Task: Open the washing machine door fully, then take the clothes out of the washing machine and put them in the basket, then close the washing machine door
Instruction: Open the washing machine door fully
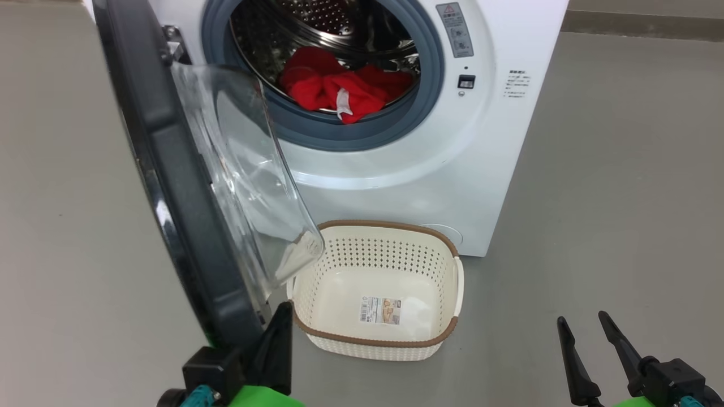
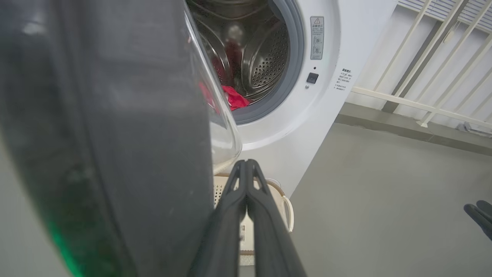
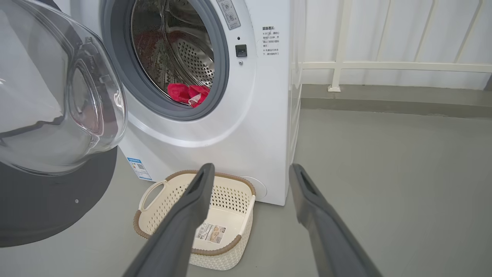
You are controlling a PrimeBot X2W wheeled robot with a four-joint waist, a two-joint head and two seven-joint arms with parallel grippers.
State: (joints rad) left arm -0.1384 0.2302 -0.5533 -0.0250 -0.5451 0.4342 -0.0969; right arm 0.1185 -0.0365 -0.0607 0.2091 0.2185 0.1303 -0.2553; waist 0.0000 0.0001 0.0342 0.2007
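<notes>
Bottom centre of the left wrist view, the left gripper [image 2: 246, 164] is clenched on nothing, just beside the open washing machine door [image 1: 169, 186]. Lower right in the head view, the right gripper [image 1: 581, 317] stands spread, empty. The clothes [image 1: 339, 85] lie inside the washing machine [image 1: 452, 169], upper centre. The basket [image 1: 390, 224] sits on the floor [image 1: 622, 198] below.

A plain laundry or utility area is indicated, though whether it belongs to a home cannot be told. A white front-loading washing machine [image 1: 430, 169] is set directly on a smooth grey floor [image 1: 622, 198], red clothes [image 1: 317, 85] are seen inside it, and a small perforated basket [image 1: 373, 251] is placed on the floor just before it. Beside and behind the machine, a low grey kerb [image 3: 384, 100] is topped by a cream-white barred railing [image 3: 384, 66] set against a pale wall [image 3: 384, 34].
</notes>
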